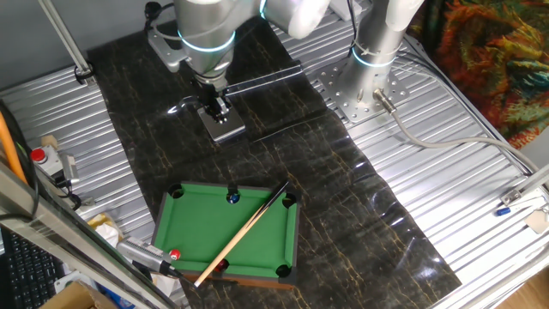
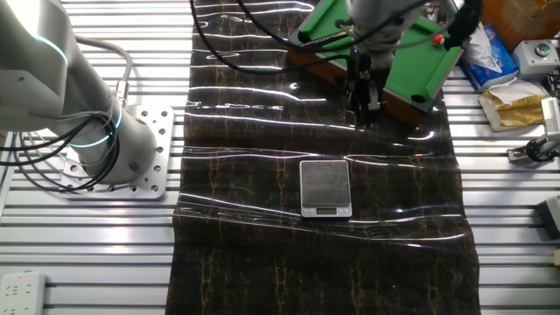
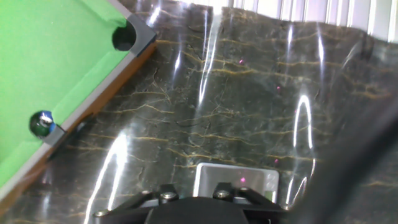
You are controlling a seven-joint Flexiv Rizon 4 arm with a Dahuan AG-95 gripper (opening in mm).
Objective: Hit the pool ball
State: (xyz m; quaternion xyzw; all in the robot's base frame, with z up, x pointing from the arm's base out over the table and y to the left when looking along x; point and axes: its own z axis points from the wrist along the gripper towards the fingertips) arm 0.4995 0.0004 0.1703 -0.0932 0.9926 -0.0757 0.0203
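Brightly and evenly lit from overhead. Streaks of white glare across the glossy dark mat (image 2: 324,254), strongest toward 12 o'clock in the other fixed view. Long glare bands and soft blur in the hand view; dark smear at 4 o'clock. Shadows faint.
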